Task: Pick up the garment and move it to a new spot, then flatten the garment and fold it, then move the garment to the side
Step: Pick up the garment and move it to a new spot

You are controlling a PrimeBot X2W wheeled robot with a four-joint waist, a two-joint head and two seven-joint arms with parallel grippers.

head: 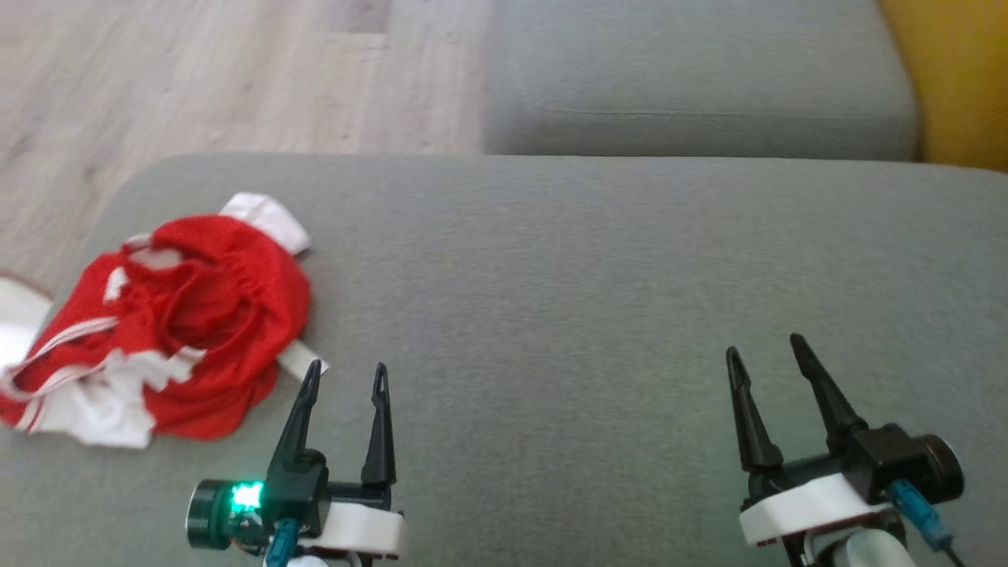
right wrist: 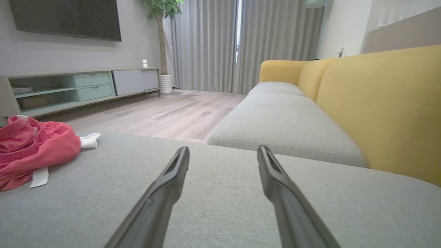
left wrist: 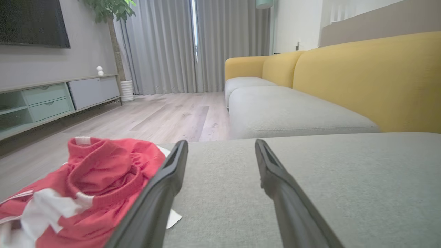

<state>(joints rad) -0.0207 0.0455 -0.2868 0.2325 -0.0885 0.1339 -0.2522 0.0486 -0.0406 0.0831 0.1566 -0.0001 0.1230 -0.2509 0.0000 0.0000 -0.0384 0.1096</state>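
The garment [head: 169, 331] is a crumpled heap, red with white panels and thin white stripes along one edge. I read a gathered, ribbed band curling through the middle of it. The red cloth looks like an open, mesh-like knit with a matte surface; the white parts look smoother. A flat white strip [head: 303, 358] pokes out at its near right side. The heap lies at the left end of the grey cushion [head: 567, 268], close to the rounded corner (how the layers sit underneath is hidden from me).

The cushion has a short woven cover, faintly ribbed, with a flat top and soft rounded edges. Beyond it I see a second grey seat cushion [head: 693, 71], a yellow sofa back [right wrist: 382, 103] and a pale wood-plank floor [head: 205, 71].

My left gripper [head: 347, 366] has its fingers spread apart with nothing between them, low over the cushion just right of the heap. One fingertip sits by the white strip; I cannot tell whether it touches. My right gripper [head: 764, 344] is likewise spread and empty, over bare cushion, well apart from the garment. All four fingers are long and dark, tapering to narrow tips
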